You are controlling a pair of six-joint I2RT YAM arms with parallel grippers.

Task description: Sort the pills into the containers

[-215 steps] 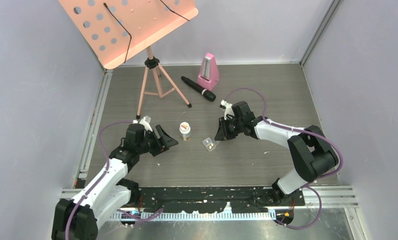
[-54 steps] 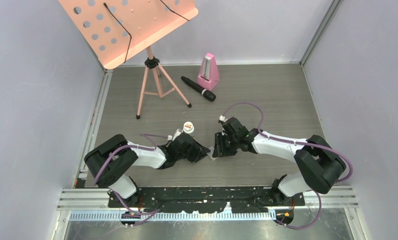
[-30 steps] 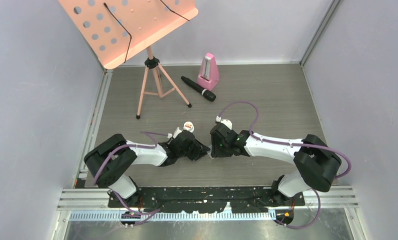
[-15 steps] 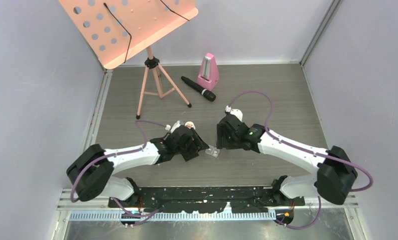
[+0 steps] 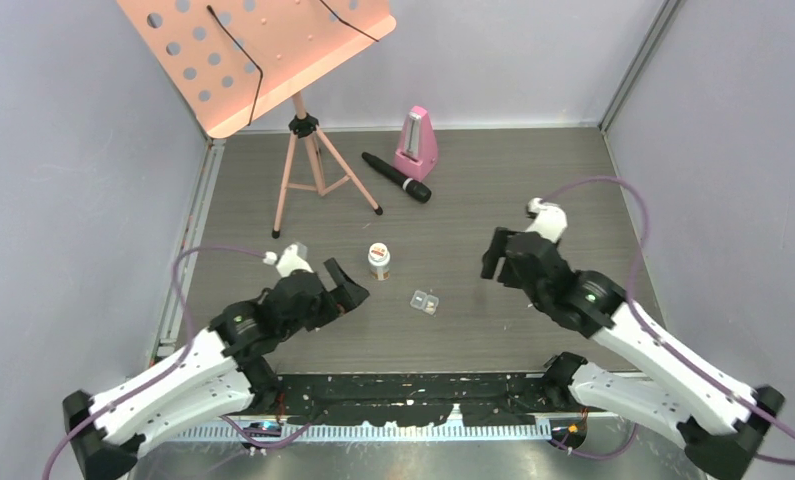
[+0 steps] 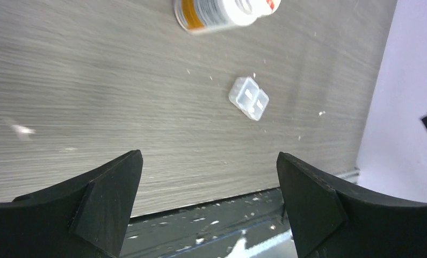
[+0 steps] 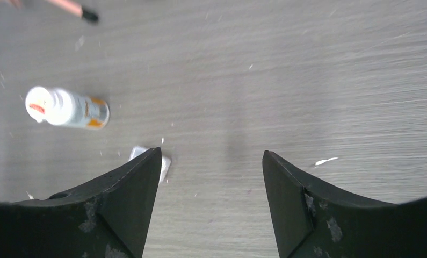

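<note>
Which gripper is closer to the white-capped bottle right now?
Left. The left gripper sits close on the left side of the bottle, slightly nearer the arm bases, jaws open. The right gripper is far off on the bottle's right side, also open.

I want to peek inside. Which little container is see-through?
The pill box, two clear squares joined side by side. The small bottle near it is not see-through: white cap, orange label.

clear pill box point(image 5: 425, 301), pink metronome point(image 5: 416, 145)
</note>
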